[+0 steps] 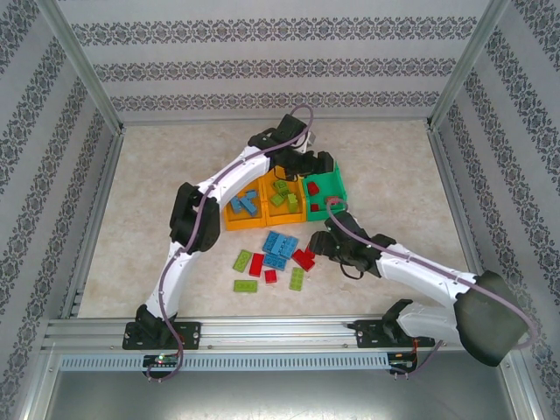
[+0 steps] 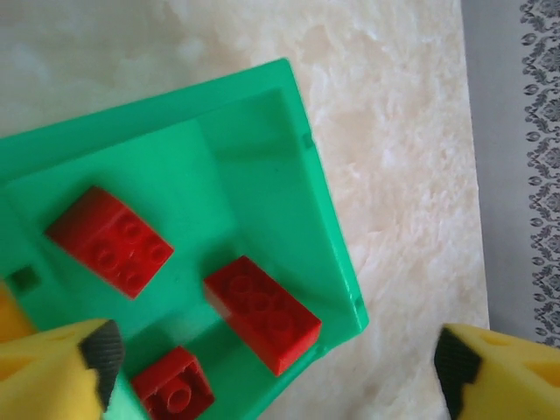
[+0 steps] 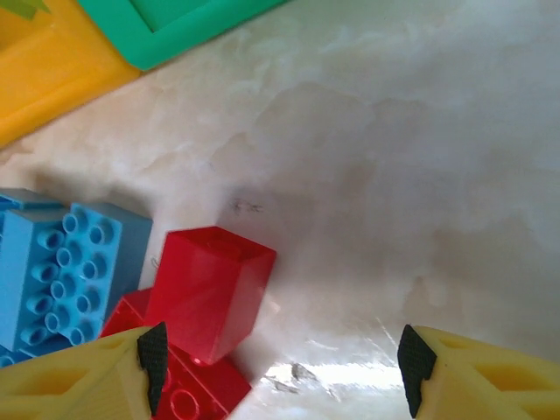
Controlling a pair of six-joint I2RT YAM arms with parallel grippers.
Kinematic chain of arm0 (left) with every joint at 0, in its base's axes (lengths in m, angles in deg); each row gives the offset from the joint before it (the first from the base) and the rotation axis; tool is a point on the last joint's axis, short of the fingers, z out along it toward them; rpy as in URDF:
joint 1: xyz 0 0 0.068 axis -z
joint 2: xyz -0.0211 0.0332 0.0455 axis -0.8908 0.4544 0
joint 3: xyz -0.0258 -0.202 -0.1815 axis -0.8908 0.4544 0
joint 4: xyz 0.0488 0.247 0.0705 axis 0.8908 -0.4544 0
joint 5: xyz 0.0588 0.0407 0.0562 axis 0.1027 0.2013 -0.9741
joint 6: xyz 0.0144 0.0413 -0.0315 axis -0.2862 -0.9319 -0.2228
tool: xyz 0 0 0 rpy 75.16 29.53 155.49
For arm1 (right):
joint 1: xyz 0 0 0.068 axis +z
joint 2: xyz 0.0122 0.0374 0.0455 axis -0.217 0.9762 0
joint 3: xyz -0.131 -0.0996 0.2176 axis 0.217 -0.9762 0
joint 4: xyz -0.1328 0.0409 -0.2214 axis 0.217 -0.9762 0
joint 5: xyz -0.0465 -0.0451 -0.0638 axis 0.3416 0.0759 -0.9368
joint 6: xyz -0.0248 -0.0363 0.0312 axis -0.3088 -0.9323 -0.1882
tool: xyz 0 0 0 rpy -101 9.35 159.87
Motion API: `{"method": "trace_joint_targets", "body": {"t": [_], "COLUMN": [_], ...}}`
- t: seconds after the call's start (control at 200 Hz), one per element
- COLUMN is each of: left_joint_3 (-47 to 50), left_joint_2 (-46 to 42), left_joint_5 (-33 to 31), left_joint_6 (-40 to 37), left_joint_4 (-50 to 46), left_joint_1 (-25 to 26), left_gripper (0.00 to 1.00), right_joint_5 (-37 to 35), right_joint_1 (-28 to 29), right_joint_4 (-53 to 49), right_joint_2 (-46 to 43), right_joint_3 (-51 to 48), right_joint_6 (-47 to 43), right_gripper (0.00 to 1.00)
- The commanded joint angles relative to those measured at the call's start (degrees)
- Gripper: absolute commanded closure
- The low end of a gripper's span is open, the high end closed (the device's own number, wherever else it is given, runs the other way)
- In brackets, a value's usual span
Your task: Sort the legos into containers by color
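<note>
The red plastic lego brick [image 3: 210,293] looks light and slippery; the right gripper [image 3: 280,359], spread wide and empty, should pinch its flat sides.

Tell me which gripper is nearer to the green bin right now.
Left. The left gripper hangs open directly above the green bin, over the red bricks inside it. The right gripper is short of the bin, open over loose red bricks on the table.

On the pale stone-patterned surface [image 1: 175,157], two orange rectangular plastic bins [image 1: 241,226] stand left of a green plastic bin [image 1: 337,181] holding three red studded plastic bricks [image 2: 109,239]; loose plastic bricks [image 1: 280,245] lie before them.
</note>
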Motion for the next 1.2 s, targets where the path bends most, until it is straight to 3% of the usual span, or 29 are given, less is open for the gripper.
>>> {"method": "trace_joint_targets", "body": {"t": [0.0, 0.38, 0.545, 0.834, 1.194], "left_joint_3": [5.88, 34.42, 39.48, 44.72, 52.78], "left_joint_2": [-9.93, -28.88, -32.84, -36.57, -44.46], "left_joint_5": [-3.5, -14.4, -16.09, -17.92, -23.43], "left_joint_6": [-3.24, -5.93, -6.06, -5.9, -6.65], "left_joint_4": [2.46, 13.08, 13.89, 14.99, 17.28], "left_joint_1": [0.93, 0.63, -0.03, -0.89, -1.86], "left_gripper": [0.0, 0.0, 0.0, 0.01, 0.01], "right_joint_5": [-2.53, -1.45, -2.0, -2.24, -3.78], "right_joint_1": [1.26, 3.59, 3.7, 3.54, -0.22], "right_joint_4": [1.95, -0.82, -2.07, -5.05, -5.99], "right_joint_2": [3.12, 14.91, 16.42, 18.98, 11.58], "right_joint_3": [3.41, 9.62, 10.04, 12.07, 11.66], "right_joint_6": [2.99, 3.95, 4.64, 3.47, -0.2], "right_gripper": [0.28, 0.31, 0.35, 0.57, 0.7]}}
